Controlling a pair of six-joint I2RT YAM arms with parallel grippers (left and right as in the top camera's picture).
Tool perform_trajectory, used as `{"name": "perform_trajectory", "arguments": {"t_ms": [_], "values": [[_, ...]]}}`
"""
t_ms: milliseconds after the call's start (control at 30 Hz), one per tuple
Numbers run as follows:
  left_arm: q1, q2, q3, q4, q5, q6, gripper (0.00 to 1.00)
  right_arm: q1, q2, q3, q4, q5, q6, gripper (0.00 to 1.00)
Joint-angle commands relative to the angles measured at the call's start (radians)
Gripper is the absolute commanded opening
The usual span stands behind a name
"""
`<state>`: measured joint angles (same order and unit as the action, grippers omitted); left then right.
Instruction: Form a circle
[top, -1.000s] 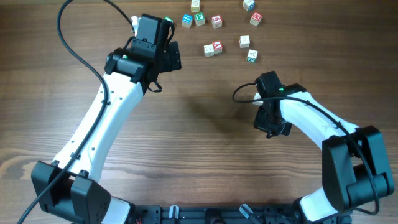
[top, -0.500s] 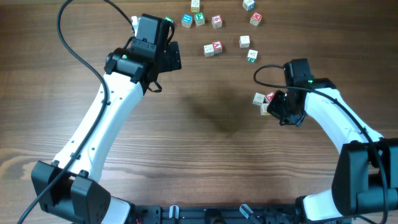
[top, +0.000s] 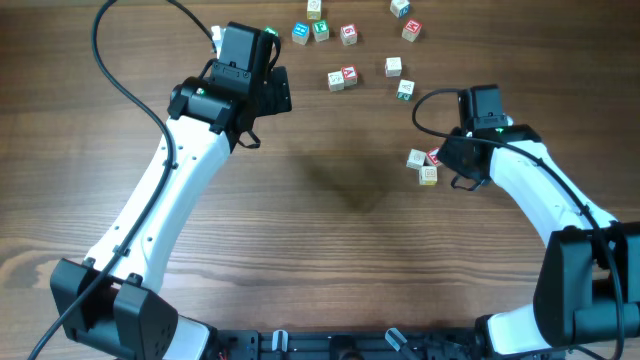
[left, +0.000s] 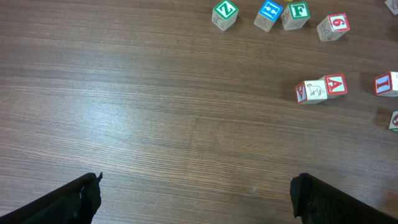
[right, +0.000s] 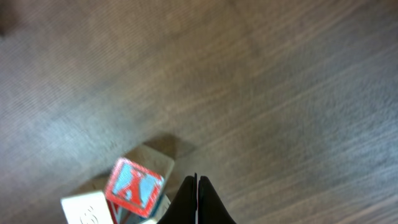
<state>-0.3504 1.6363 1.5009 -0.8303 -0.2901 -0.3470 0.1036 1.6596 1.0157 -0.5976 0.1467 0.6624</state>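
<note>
Brown wood-grain tabletop (top: 330, 220) fills every view, bare but for small letter cubes. The circle (top: 421, 166) is so far only a tight cluster of three, two pale cubes and a red-faced cube (right: 132, 186), lying right of centre and well apart from the scattered cubes (top: 342, 78) near the far edge. The right gripper (right: 196, 188) has its fingers pinched together on nothing, its tip just beside the cluster. It may be touching the cluster, though blur hides the contact, and closed fingers suit nudging. The left gripper (left: 196, 183) hangs spread wide over bare wood near the far cubes, seemingly ready to fetch one.
</note>
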Motion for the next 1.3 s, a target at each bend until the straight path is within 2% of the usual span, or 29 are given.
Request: {"name": "perform_trajectory", "arguments": {"t_ms": [0,233,400,633,1100,1267], "values": [[0.004,0.002,-0.003,0.003,-0.002,-0.009,1.0,-0.003,-0.024,0.029,0.05,0.06,0.018,0.04],[0.004,0.002,-0.003,0.003,-0.002,-0.009,1.0,-0.003,-0.023,0.027,0.133,0.032,0.013,0.04],[0.004,0.002,-0.003,0.003,-0.002,-0.009,1.0,-0.003,-0.023,0.027,0.126,-0.193,-0.136,0.04],[0.004,0.002,-0.003,0.003,-0.002,-0.009,1.0,-0.003,-0.023,0.027,0.098,-0.333,-0.205,0.04],[0.004,0.002,-0.003,0.003,-0.002,-0.009,1.0,-0.003,-0.026,0.044,0.076,-0.277,-0.247,0.04],[0.004,0.002,-0.003,0.003,-0.002,-0.009,1.0,-0.003,-0.185,0.171,-0.006,-0.272,-0.318,0.04]]}}
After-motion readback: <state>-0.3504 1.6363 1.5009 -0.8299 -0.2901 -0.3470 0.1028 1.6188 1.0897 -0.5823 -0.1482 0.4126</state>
